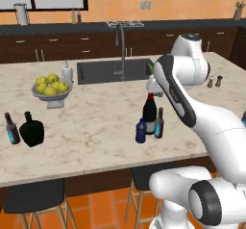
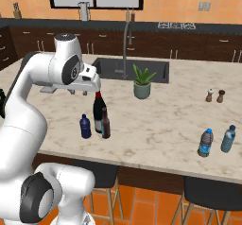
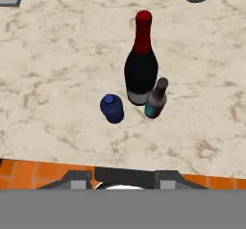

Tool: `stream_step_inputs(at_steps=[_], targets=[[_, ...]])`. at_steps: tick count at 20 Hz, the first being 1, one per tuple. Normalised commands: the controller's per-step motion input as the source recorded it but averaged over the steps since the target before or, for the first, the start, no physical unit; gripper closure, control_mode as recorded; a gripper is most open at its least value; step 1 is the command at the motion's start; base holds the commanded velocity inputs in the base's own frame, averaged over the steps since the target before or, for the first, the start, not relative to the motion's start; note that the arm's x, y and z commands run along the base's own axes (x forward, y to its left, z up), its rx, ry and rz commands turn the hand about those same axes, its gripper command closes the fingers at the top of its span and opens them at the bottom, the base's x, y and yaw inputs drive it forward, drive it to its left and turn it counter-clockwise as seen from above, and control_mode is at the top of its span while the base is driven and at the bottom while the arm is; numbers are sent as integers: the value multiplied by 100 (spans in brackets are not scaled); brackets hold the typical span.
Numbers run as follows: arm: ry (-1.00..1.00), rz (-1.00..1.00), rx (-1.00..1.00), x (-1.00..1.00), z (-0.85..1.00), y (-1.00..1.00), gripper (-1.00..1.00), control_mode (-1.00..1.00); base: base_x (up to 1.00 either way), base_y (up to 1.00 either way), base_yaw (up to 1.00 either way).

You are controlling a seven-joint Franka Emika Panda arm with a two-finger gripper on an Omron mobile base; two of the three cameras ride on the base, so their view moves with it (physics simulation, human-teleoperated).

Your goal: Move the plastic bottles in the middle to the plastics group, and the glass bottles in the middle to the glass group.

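Three bottles stand close together at the middle of the island's front. They are a tall dark wine bottle [image 1: 149, 115] [image 2: 98, 110] [image 3: 141, 67] with a red neck, a slim brown beer bottle [image 1: 159, 123] [image 2: 106, 123] [image 3: 156, 99] touching its side, and a short dark blue plastic bottle [image 1: 141, 131] [image 2: 85, 126] [image 3: 112, 108]. My gripper [image 1: 153, 91] [image 2: 82, 91] hangs open and holding nothing, just above and behind the wine bottle's top. The glass group, a beer bottle [image 1: 12, 129] and a squat black flask [image 1: 32, 129], is at the far left. Two clear plastic bottles [image 2: 205, 142] [image 2: 228, 139] stand at the far right.
A bowl of yellow fruit [image 1: 52, 89] and a white soap dispenser [image 1: 67, 72] stand left of the sink [image 1: 113, 70]. A potted plant [image 2: 142, 82] is behind the bottles. Salt and pepper shakers [image 2: 215, 95] stand to the right. Bare marble lies between the groups.
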Motion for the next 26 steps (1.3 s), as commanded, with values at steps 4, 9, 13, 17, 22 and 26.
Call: stream_step_inputs(at_steps=[4,9,13,17,22,26], targets=[[0,0,0,-9,-4,2,-100,-100,0,0,0],[0,-10,0,-27,-9,0,-100,-100,0,0,0],[0,-6,0,-1,-10,-1,-100,-100,0,0,0],[0,0,0,-10,-21,5,-100,-100,0,0,0],[0,0,0,0,-39,18,-100,-100,0,0,0],[-3,0,0,0,-22,3,-100,-100,0,0,0]])
